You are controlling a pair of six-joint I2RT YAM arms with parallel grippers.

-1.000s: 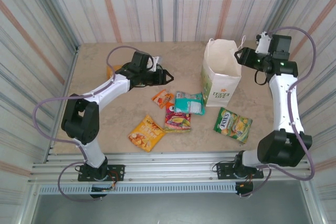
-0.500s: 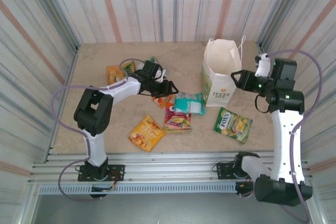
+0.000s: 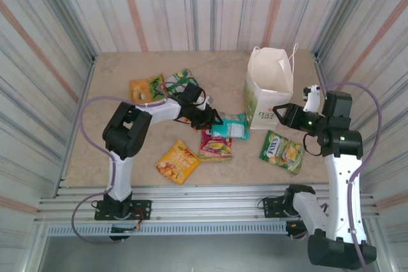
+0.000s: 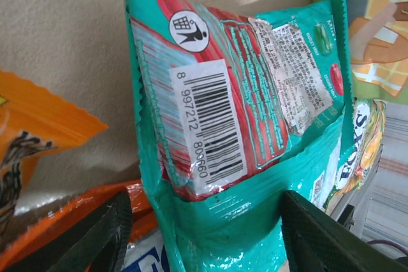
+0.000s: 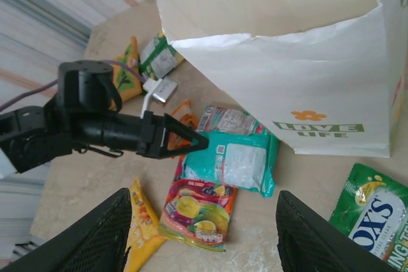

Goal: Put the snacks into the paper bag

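Since a second ago the left gripper (image 3: 215, 119) has come down on the left of the paper bag (image 3: 268, 84). It now sits with its jaws apart astride the teal packet (image 3: 233, 127), just left of the bag's base, gripping nothing.

Nothing looks packed yet. The orange packet (image 3: 145, 87) and green-white packet (image 3: 180, 81) lie well left of the bag. The yellow-orange bag (image 3: 178, 161) and pink-red bag (image 3: 215, 145) lie left of it and nearer. The green FOX'S bag (image 3: 283, 151) lies just in front of it.

The right gripper (image 3: 278, 116), spread wide and empty, has dropped back to the bag's near right corner.

The tiny orange sachet (image 5: 185, 118) is half hidden behind the left gripper, and the bag's floor is out of sight.
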